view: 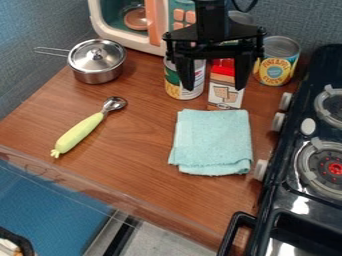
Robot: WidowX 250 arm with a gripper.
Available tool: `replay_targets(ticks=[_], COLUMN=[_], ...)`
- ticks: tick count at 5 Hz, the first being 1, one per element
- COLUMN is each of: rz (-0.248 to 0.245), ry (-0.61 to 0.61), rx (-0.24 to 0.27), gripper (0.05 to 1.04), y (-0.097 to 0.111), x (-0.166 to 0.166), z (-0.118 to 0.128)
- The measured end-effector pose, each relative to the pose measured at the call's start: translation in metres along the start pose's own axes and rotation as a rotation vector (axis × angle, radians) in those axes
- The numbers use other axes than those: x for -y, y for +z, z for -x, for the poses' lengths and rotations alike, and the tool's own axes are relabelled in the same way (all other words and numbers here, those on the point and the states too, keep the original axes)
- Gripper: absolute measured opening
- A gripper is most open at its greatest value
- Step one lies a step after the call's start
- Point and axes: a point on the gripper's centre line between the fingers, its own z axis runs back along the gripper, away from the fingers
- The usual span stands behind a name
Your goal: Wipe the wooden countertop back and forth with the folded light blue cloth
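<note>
Nearest the camera, a black stove [307, 202] runs up the right side of the frame, its looped handle at the bottom edge. Beside it, the gripper [212, 86] hangs from the top edge, right of center, its two fingers spread well apart and pointing down, with nothing held. Behind and between them show a red-topped carton [226, 95] and a white can [199, 85], both upright, long axes vertical; a yellow-labelled can [275, 70] stands to their right. Just below the carton, a folded blue-green cloth [212, 142] lies flat on the table [143, 150], its longer sides running across the frame. At left, a scoop [80, 132] lies diagonally, handle toward the lower left, metal bowl toward the upper right. Above it sits a lidded pot [97, 65], handle pointing left, near a toy microwave [152, 30].
</note>
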Motion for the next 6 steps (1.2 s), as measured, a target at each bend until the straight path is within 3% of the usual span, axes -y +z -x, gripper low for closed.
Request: replay_targets(ticks=[1, 2, 4, 5, 6], rz=[-0.014, -0.029, -0.05, -0.065, -0.092], ry=[-0.001, -0.021, -0.02, -0.069, -0.109], rx=[-0.027, -0.067, -0.081, -0.055, -0.052], gripper=[0.999, 0.999, 0.999, 0.999, 0.999], y=[-0.01, -0.039, -0.076, -0.087, -0.103], x=[-0.001, 0.0, 0.009, 0.025, 0.014], z=[0.001, -0.006, -0.017, -0.01, 0.014])
